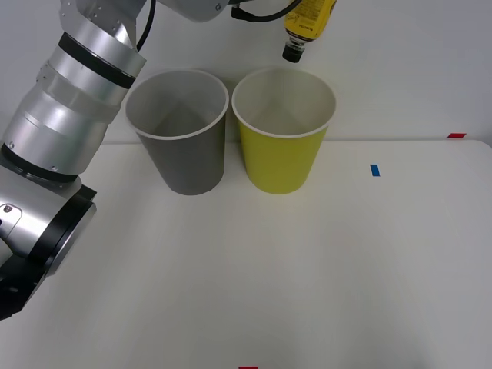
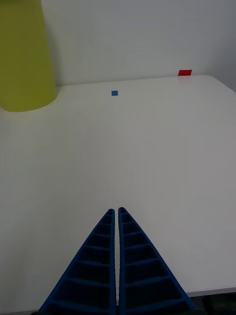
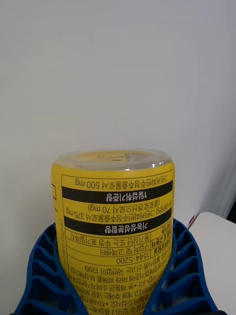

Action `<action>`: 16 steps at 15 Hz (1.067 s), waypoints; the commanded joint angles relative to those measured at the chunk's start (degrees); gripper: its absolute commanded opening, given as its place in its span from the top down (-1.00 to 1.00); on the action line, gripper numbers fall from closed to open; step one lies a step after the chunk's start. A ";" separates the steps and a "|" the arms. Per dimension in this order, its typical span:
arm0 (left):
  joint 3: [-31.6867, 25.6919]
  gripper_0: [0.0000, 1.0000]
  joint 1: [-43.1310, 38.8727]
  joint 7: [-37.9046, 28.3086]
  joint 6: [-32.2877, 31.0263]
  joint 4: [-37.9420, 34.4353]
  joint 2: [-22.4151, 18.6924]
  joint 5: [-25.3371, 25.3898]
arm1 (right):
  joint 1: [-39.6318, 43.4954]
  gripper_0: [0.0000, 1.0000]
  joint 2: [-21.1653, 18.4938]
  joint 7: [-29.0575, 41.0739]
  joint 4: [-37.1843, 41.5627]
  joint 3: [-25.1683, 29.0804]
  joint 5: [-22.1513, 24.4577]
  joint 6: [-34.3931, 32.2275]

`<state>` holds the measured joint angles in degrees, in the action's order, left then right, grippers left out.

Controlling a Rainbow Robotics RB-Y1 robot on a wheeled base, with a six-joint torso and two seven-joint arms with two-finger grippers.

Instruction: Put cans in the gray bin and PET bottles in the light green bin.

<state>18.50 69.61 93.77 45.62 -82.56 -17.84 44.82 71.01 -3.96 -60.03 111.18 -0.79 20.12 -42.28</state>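
Two bins stood side by side on the white table: the gray bin and the light green bin. Above the green bin's rim, the left claw clasped the yellow bottle cap-down. The right claw hovered over the table, fingers pressed together, empty.

From my end it's a plain white table pushed up against a bare white wall. There's a little blue tape square, plus red tape at the far edge. Lighting's soft and even.
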 commanded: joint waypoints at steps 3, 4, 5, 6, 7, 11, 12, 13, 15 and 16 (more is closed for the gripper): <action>2.51 1.00 -0.09 0.19 -6.07 4.96 0.88 -0.17 | 0.00 1.00 0.00 0.00 0.00 0.00 0.00 0.00; 2.51 1.00 -0.27 0.36 -5.98 5.04 0.79 -0.17 | 0.00 1.00 0.00 0.00 0.00 0.00 0.00 0.00; 2.51 1.00 -0.71 0.36 -5.98 5.04 0.79 0.09 | 0.00 1.00 0.00 0.00 0.00 0.00 0.00 0.00; 2.51 1.00 -1.59 0.45 -6.51 4.96 0.79 0.09 | 0.00 1.00 0.00 0.00 0.00 0.00 0.00 0.00; 2.51 1.00 -2.55 0.71 -7.12 4.69 0.79 0.18 | 0.00 1.00 0.00 0.00 0.00 0.00 0.00 0.00; 2.42 1.00 -3.96 0.80 -7.21 2.76 0.00 0.18 | 0.00 1.00 0.00 0.00 0.00 0.00 0.00 0.00; 2.42 1.00 -3.87 0.71 -7.21 2.32 -0.27 0.18 | 0.00 1.00 0.00 0.00 0.00 0.00 0.00 0.00; 2.42 1.00 -3.87 0.63 -7.12 2.06 -0.44 0.36 | 0.00 1.00 0.00 0.00 0.00 0.00 0.00 0.00; 2.42 1.00 -3.96 0.63 -7.12 1.70 -0.79 0.80 | 0.00 1.00 0.00 0.00 0.00 0.00 0.00 0.00; 2.42 1.00 -4.84 0.54 -7.12 0.39 -1.32 1.32 | 0.00 1.00 0.00 0.00 0.00 0.00 0.00 0.00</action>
<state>20.93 65.46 94.38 38.45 -81.10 -18.69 45.64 71.01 -3.96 -60.03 111.18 -0.79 20.12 -42.28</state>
